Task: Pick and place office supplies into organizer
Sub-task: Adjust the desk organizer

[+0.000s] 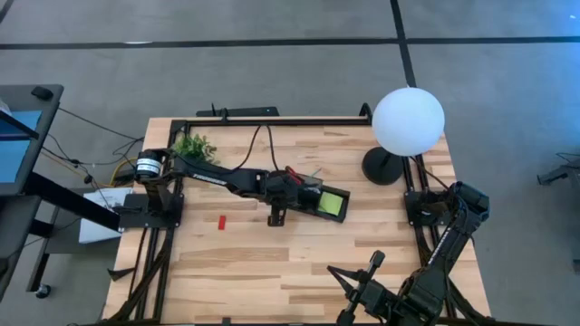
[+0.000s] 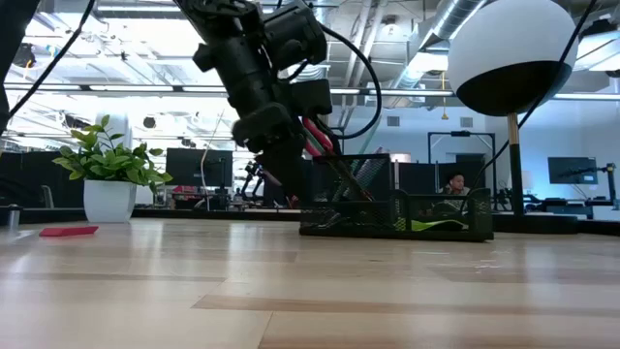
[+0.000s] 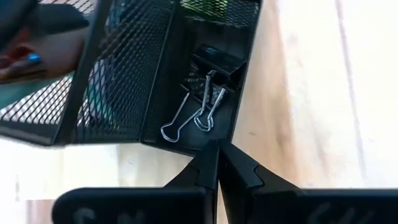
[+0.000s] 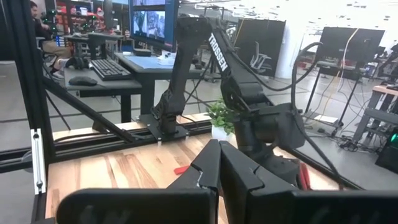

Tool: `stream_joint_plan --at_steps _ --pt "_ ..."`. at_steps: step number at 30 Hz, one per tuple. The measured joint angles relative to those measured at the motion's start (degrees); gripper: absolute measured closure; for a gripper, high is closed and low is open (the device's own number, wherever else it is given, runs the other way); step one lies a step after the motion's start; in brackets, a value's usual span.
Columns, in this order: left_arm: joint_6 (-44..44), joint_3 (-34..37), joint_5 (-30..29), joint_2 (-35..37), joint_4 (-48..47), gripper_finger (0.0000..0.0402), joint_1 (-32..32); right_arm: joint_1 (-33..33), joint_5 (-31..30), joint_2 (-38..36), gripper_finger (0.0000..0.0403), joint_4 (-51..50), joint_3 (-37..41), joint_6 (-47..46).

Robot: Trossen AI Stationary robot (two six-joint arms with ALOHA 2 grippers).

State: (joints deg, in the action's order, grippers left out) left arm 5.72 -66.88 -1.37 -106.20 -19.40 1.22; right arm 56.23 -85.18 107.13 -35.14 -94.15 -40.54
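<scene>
left gripper hovers at edge of organizer, fingers pressed together, empty. binder clips already in compartment. red block lies on table, back toward left arm's base; left arm nearer. right gripper parked, fingers together.

The one readable marking is the white word "TROSSEN", lettered lengthwise along the upper link of the left arm in the right wrist view (the same lettering in the high view is too small to read).
</scene>
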Motion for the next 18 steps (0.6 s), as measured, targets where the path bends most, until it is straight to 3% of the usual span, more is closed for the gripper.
stream_joint_plan --at_steps 7,13,18 --pt "-1.69 -0.11 0.62 0.52 -3.89 0.0401 -4.47 0.04 0.68 0.00 0.0403 0.02 0.00 -0.06" --pt "-8.55 -0.08 0.62 1.44 -6.72 0.0401 -7.85 0.04 1.13 0.00 0.0403 0.02 0.00 -0.08" --pt "-11.10 -0.04 -1.60 2.62 -10.97 0.0401 -10.37 0.12 1.22 0.00 0.0403 0.14 0.00 -0.08"
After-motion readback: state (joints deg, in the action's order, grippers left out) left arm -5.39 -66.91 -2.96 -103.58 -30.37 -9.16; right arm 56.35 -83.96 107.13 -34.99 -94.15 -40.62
